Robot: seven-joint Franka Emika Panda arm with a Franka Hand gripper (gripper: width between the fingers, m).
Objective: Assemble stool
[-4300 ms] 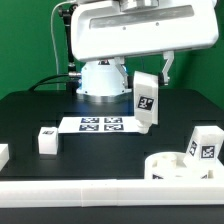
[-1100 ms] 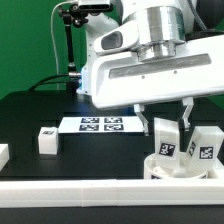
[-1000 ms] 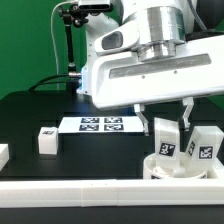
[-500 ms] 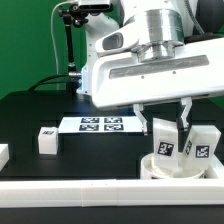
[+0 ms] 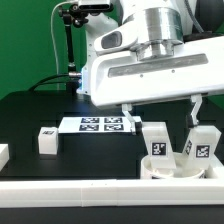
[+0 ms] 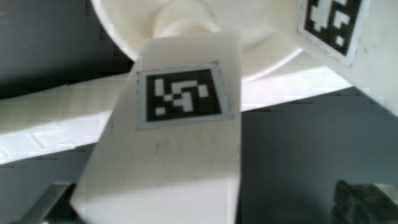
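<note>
Black table (image 5: 30,115) with marker board (image 5: 98,124), leg (image 5: 46,139), seat (image 5: 163,173)

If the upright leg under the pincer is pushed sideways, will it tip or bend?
Probably stiff: the leg looks like blocky moulded plastic. It may tip, standing tall on the seat disc with the pincer open, not touching it.
</note>
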